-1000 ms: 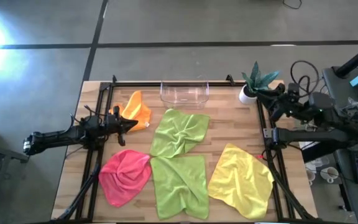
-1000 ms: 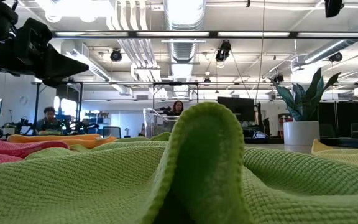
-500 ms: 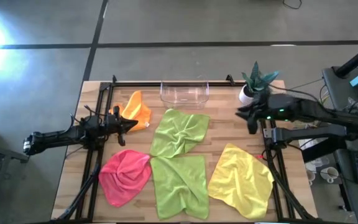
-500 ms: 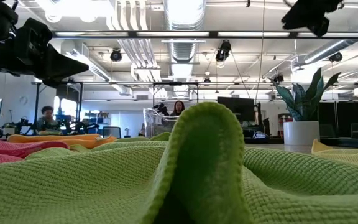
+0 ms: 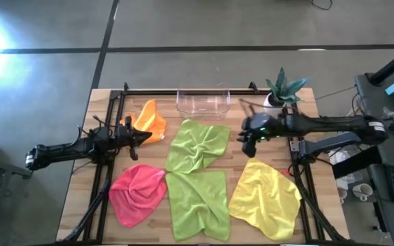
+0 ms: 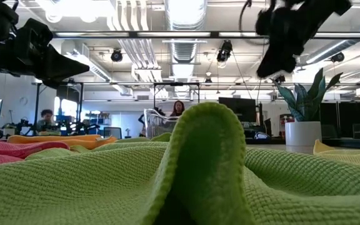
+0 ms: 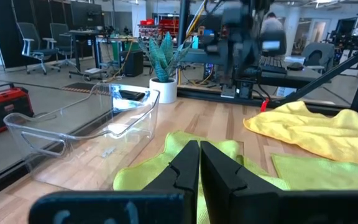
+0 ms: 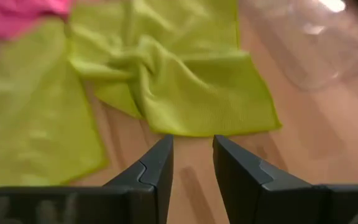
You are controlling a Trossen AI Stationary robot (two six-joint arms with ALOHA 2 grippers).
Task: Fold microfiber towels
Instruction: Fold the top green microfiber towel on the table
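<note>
Five microfiber towels lie crumpled on the wooden table: orange [image 5: 149, 120] at the far left, pink [image 5: 137, 193] at the near left, one lime green [image 5: 198, 145] in the middle, another lime green [image 5: 198, 203] nearer, and yellow [image 5: 265, 198] at the near right. My left gripper [image 5: 148, 137] is shut and level beside the orange towel, touching nothing. My right gripper [image 5: 246, 142] hangs open in the air, tilted down over bare wood just right of the middle green towel [image 8: 185, 81], with nothing between its fingers [image 8: 157, 165].
A clear plastic bin [image 5: 202, 101] stands at the far edge and a potted plant [image 5: 279, 92] at the far right corner. Black frame rails [image 5: 109, 123] run along both table sides. Bare wood shows between the green and yellow towels. People [image 6: 179, 107] sit in the room behind.
My right gripper has swung from high over the table's right side toward the table's middle, coming down and tipping its fingers downward, and now hangs next to the middle green towel. The towels have not moved.
</note>
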